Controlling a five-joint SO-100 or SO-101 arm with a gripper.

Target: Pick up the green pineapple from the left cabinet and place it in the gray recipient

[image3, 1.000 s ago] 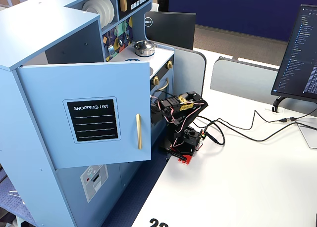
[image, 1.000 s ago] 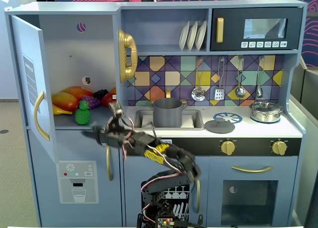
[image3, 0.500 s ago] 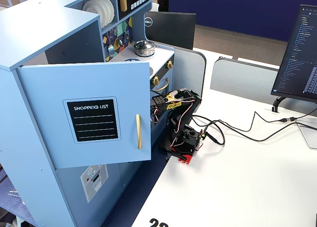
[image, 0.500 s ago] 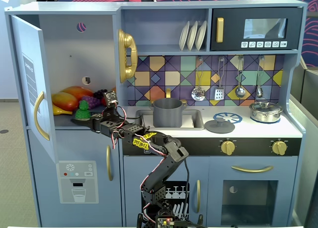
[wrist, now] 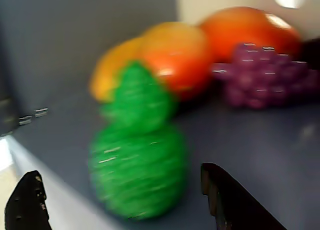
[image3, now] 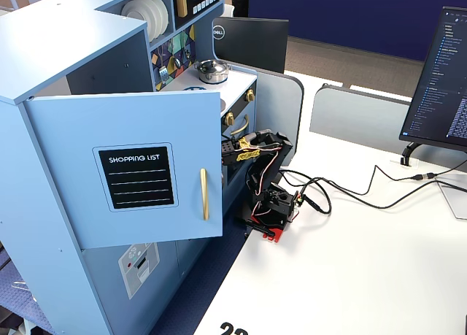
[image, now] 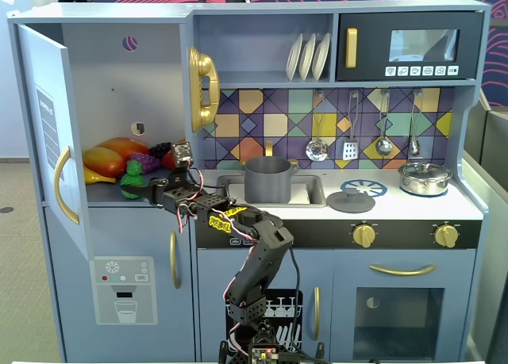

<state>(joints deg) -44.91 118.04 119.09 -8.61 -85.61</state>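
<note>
Reaching into the left cabinet, the gripper spreads its jaws either side of the green pineapple; nothing grasped, ready to close.

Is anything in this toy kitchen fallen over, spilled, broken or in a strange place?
Nothing stands out. The bumpy green toy pineapple stands upright on the light-blue cabinet shelf, the open claw in front of it. The flat gray round lid lies beside the matte gray pot.

Office: desk partitions, Dell monitor, white desk; toy kitchen as mock setup.
</note>
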